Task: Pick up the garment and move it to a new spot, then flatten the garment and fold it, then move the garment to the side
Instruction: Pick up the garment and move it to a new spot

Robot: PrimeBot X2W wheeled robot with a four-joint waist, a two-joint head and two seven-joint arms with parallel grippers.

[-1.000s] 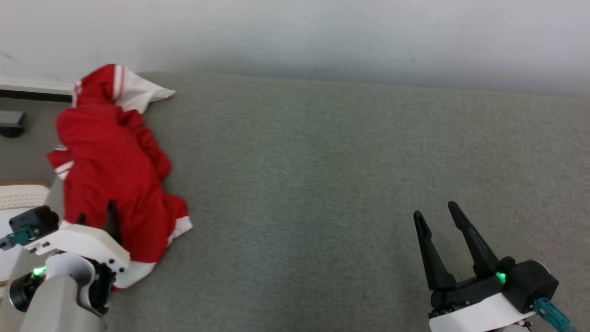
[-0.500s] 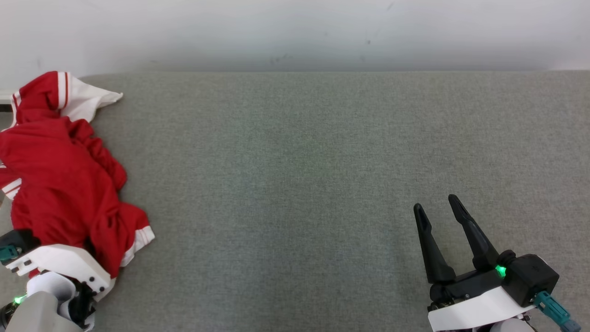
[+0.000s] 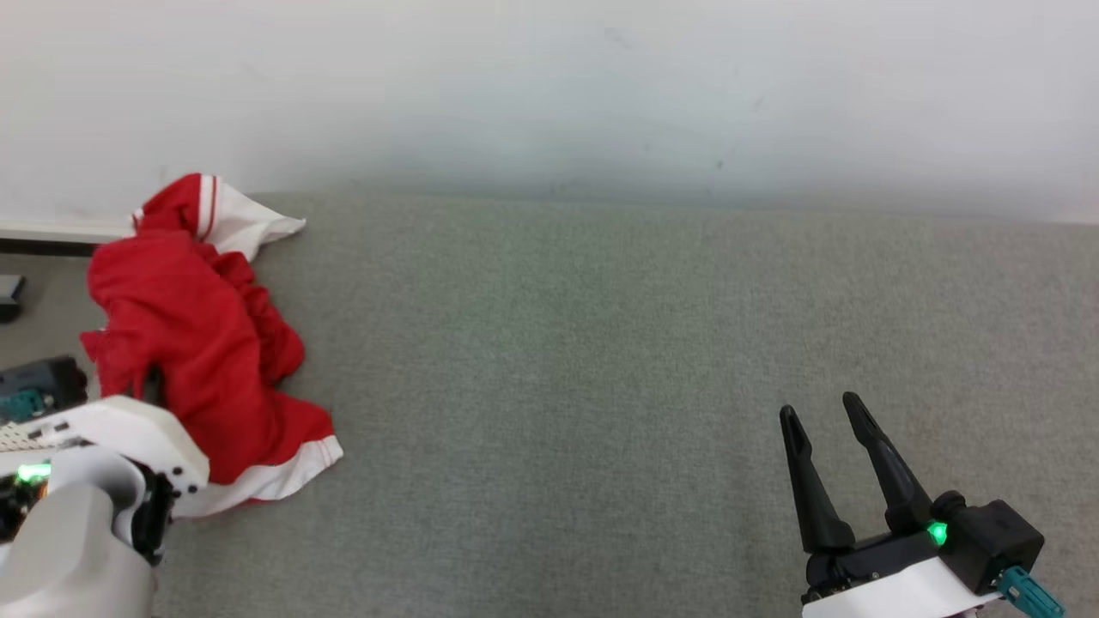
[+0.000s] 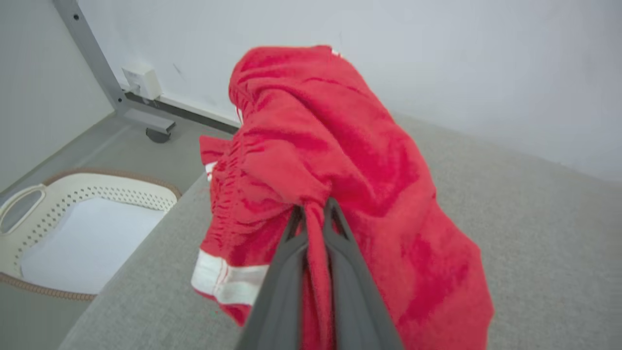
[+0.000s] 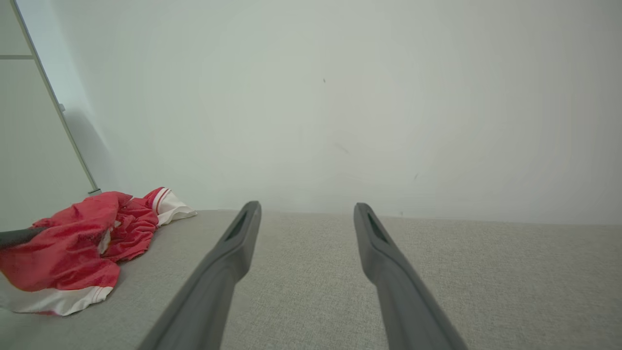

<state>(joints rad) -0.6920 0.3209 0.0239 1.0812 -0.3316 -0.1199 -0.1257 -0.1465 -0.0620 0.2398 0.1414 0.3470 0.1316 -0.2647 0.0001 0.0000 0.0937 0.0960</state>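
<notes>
The red garment (image 3: 197, 343) with white striped trim lies bunched at the left end of the grey padded surface (image 3: 601, 360). In the left wrist view my left gripper (image 4: 315, 206) is shut on a fold of the garment (image 4: 350, 160), which drapes over and around the fingers. The head view has that arm's white wrist (image 3: 129, 429) at the lower left, its fingers mostly buried in red cloth. My right gripper (image 3: 818, 405) stands open over bare surface at the lower right, far from the garment (image 5: 82, 243), with nothing between its fingers (image 5: 243, 233).
A white perforated laundry basket (image 4: 29, 204) sits on the floor beyond the surface's left edge. A grey metal frame leg with a castor (image 4: 97, 63) stands by the wall (image 3: 549, 86) behind it. Open grey surface stretches between the two grippers.
The head camera has swung, shifting the whole picture. The garment's near part is now gathered up and bunched at my left gripper instead of lying spread. My right gripper keeps its open pose.
</notes>
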